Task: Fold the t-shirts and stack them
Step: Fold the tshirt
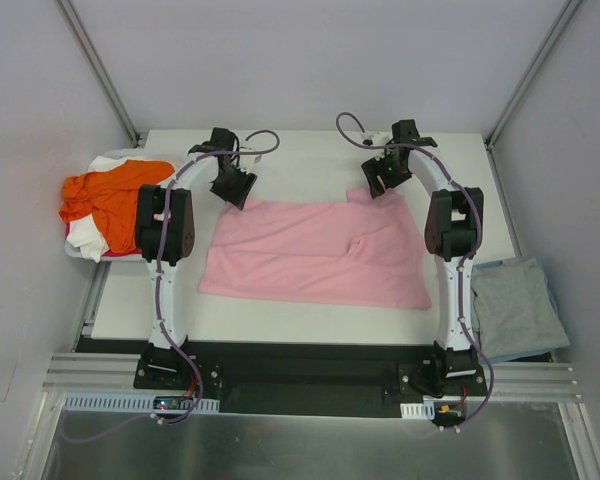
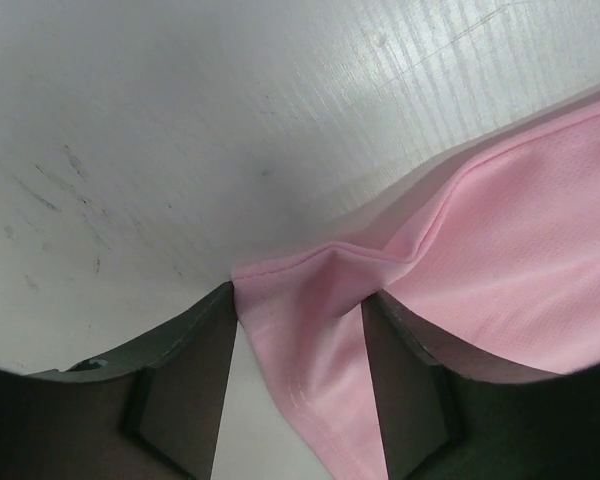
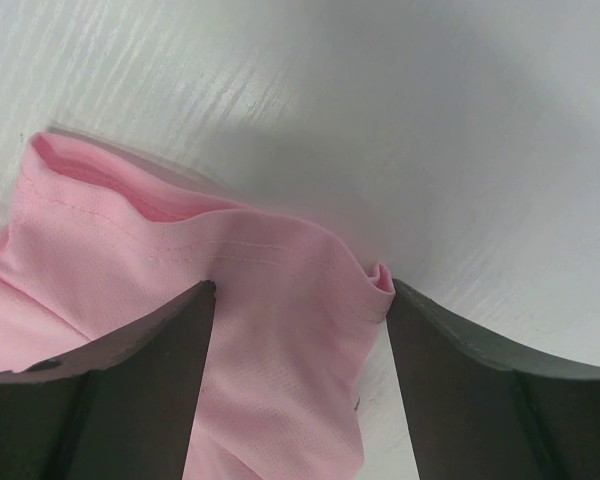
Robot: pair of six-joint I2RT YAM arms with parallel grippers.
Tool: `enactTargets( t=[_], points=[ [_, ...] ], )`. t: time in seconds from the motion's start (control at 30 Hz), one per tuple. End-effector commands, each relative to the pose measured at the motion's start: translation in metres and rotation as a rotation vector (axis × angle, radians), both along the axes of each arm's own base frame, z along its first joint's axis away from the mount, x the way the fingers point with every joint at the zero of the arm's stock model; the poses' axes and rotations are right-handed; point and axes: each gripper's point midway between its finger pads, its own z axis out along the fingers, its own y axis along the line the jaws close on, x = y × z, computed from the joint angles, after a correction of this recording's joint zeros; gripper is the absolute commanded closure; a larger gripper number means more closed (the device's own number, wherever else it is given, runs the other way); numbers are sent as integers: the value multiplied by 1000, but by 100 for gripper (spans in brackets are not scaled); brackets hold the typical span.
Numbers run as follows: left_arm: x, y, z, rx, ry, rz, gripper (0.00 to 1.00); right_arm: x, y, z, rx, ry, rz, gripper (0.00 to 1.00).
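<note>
Four t-shirts, two grippers, both grippers at the pink one.

From above I count one pink t-shirt [image 1: 320, 255] spread out flat in the middle of the table [image 1: 310, 150]. An orange t-shirt [image 1: 110, 195] is heaped on a white t-shirt [image 1: 88, 240] off the left edge, and a grey-blue t-shirt [image 1: 515, 305] lies off to the right. The left gripper [image 1: 238, 195] is at the pink shirt's far left corner and the right gripper [image 1: 380, 185] at its far right corner. How the cloth sits in them shows only in the wrist views. The left fingers [image 2: 180, 390] are spread either side of a puckered hem, not pinching it. The right fingers [image 3: 130, 390] are also spread, with a rumpled fold of pink filling the gap between them.
</note>
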Motion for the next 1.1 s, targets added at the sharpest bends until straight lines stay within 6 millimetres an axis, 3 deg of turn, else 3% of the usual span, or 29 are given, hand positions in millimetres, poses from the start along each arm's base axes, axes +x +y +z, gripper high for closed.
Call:
enactTargets(
  t=[0.0,0.13,0.17,0.2,0.27,0.4,0.43,0.47,0.67,1.07],
  points=[
    [-4,0,-5,-8,38,-3,52,-6,8,34,22,-32,30,29],
    [-5,2,-5,4,38,-9,69,-8,6,30,10,-22,33,38],
    [-5,3,-5,8,37,-8,88,-9,6,31,10,-22,34,44],
    [-4,4,-4,12,34,-2,99,-9,5,29,8,-16,34,47],
    [-3,4,-5,15,33,-2,100,-10,6,28,8,-12,38,59],
    [-3,4,-4,12,32,-3,100,-12,5,27,0,-9,42,72],
    [-3,4,-4,13,32,-1,100,-11,4,26,-3,-10,39,81],
    [-4,4,-3,13,33,0,100,-12,4,26,-7,-8,40,98],
    [-2,4,2,15,19,5,100,-14,3,27,-12,-8,38,99],
    [4,7,30,51,-48,31,100,-27,0,66,-11,-55,41,99]
  ],
)
